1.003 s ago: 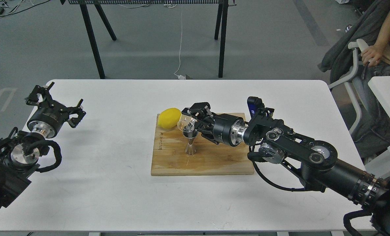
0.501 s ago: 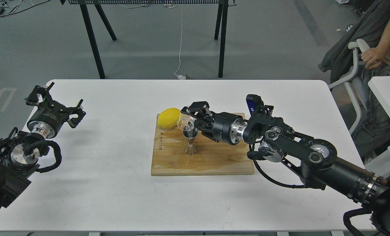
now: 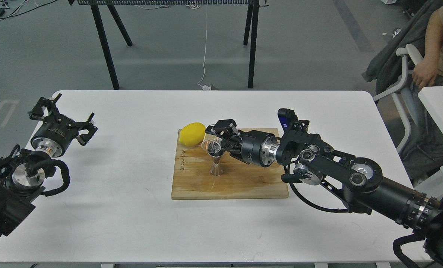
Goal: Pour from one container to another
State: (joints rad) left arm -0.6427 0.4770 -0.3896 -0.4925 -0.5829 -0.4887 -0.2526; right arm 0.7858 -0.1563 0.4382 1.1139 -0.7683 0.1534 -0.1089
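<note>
The steel hourglass-shaped jigger point(image 3: 216, 163) stands upright on the wooden cutting board point(image 3: 243, 182) at the table's middle. Directly above its top cone, the small clear glass cup point(image 3: 210, 143) is tipped steeply over toward the left, its rim facing down over the jigger's mouth. My right gripper point(image 3: 217, 137) is shut on the cup, its arm reaching in from the right. My left gripper point(image 3: 62, 111) is held over the table's far left edge, fingers spread and holding nothing.
A yellow lemon point(image 3: 192, 133) lies at the board's back left corner, just left of the tilted cup. The white table point(image 3: 132, 216) carries nothing else. A person sits in a chair point(image 3: 404, 74) at the far right.
The right gripper has barely moved and still holds the glass cup tipped over the jigger's mouth. The left arm has not moved.
</note>
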